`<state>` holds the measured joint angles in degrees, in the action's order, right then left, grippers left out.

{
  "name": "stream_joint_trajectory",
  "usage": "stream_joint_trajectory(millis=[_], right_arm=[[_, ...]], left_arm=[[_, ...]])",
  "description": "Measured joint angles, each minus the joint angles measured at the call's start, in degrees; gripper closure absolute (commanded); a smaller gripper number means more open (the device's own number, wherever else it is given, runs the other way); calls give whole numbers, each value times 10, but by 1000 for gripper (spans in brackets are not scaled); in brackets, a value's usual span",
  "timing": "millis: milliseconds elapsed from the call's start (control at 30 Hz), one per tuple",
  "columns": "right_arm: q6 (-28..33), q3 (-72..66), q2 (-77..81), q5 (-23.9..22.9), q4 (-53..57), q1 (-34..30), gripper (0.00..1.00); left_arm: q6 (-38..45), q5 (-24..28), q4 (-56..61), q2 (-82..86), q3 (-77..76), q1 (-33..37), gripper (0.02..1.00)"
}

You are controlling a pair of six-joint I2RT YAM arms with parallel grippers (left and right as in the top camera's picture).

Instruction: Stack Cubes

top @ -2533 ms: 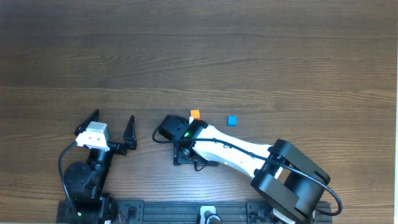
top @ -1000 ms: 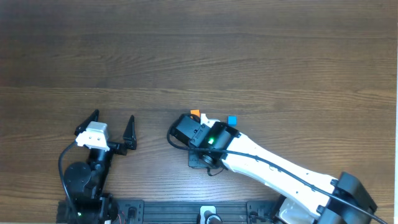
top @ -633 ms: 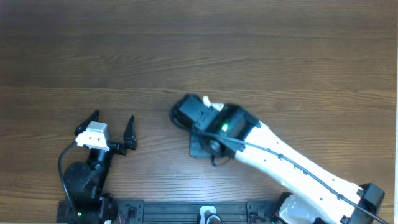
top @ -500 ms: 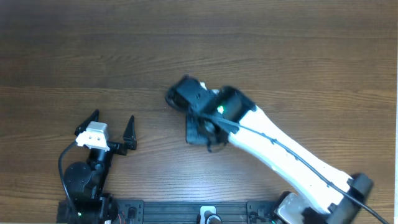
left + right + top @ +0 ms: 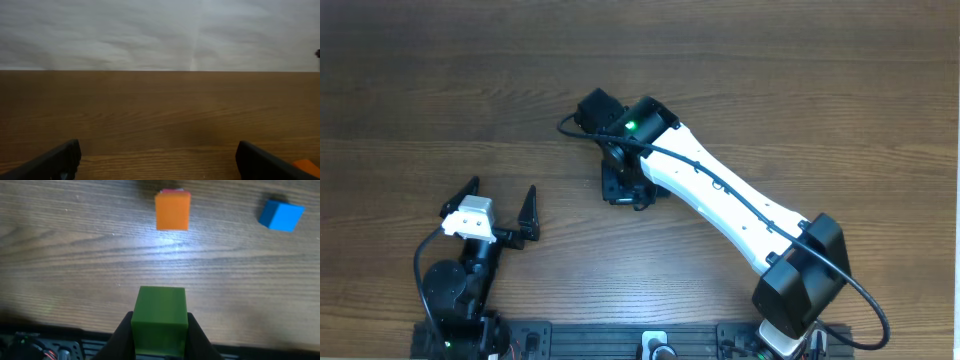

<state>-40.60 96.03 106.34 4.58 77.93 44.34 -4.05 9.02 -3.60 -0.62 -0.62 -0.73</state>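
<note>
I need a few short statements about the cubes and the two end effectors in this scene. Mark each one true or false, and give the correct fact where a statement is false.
1. The right end effector holds a green cube. True.
2. The blue cube sits on top of the orange cube. False: the two cubes lie apart on the table.
3. The left end effector is open and holds nothing. True.
4. The green cube already rests on the orange cube. False: it is in the right end effector, apart from the orange cube.
</note>
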Motion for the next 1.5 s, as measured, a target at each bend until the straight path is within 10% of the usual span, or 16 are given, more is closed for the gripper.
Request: stream_joint_trajectory(millis=[1500], right_arm=[[19,3,64,-22,-61,-27,989]], left_arm=[[0,0,0,0,0,0,18]])
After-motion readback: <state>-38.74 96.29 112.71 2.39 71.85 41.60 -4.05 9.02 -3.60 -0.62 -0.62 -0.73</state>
